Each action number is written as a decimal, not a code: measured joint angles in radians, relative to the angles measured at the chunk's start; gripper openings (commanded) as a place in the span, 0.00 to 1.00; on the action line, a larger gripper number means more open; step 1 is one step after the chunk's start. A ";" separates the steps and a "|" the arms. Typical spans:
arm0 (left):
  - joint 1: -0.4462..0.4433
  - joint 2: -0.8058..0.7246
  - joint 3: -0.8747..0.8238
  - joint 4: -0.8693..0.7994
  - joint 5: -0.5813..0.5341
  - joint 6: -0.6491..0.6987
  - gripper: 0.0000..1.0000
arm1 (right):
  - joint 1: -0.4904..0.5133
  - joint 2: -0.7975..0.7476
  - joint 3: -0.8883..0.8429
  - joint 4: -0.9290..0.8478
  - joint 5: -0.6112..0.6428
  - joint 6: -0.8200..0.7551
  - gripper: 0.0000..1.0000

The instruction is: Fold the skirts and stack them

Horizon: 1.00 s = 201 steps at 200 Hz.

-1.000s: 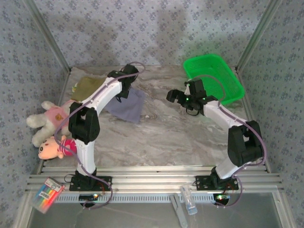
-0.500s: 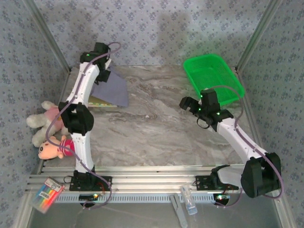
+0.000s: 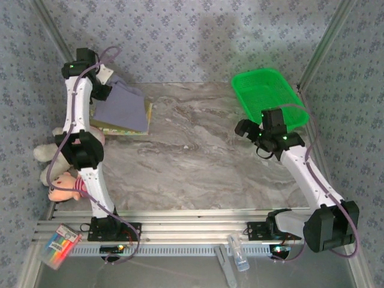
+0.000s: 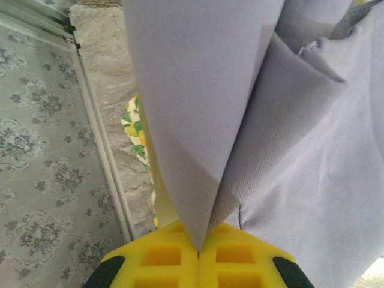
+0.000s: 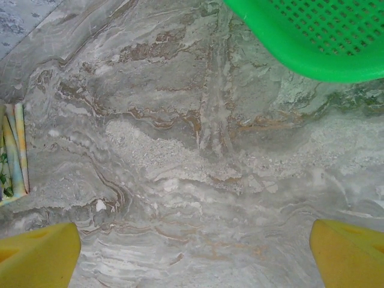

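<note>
Top external view gives me one container, the green basket [image 3: 257, 73], standing at the far right of the table [image 3: 198, 162]; its mesh floor shows green across the whole inside, and no cloth hangs over its rim. The lavender skirt [image 3: 123, 108] is at the far left corner, one end lifted off the table, the rest spread over a flat pile whose yellow edge sticks out along its near side. On the left wrist view I see the left gripper [image 4: 198, 252] with its yellow pads pressed together on a fold of that lavender cloth, which fans out from the pinch. Beside it, lower down, a strip of the floral skirt [image 4: 137, 129] shows white, yellow and green. On the right wrist view the right gripper [image 5: 192, 252] has its pads spread wide, holding nothing, above bare marble, with the basket's wall at the upper right and a sliver of the pastel skirt [image 5: 12, 150] at the left edge. As for writing, the marker pack [image 3: 59, 245] on the near rail and the small bottle [image 3: 238, 252] beside the right base are too small for me to read. The plush toy [image 3: 60, 150] carries a patch on its chest that I can't make out either.
</note>
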 measured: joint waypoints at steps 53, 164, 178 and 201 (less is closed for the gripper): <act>0.055 0.102 0.016 0.027 0.069 0.028 0.07 | -0.005 -0.040 0.000 -0.069 0.039 0.001 1.00; 0.105 -0.113 -0.238 0.306 -0.048 -0.473 1.00 | -0.100 -0.317 -0.263 0.026 0.309 -0.112 1.00; 0.081 -0.287 -0.460 0.414 -0.019 -0.549 1.00 | -0.120 -0.332 -0.346 0.099 0.331 -0.157 1.00; -0.009 -0.544 -0.804 0.610 -0.007 -0.661 1.00 | -0.146 -0.330 -0.450 0.204 0.368 -0.232 1.00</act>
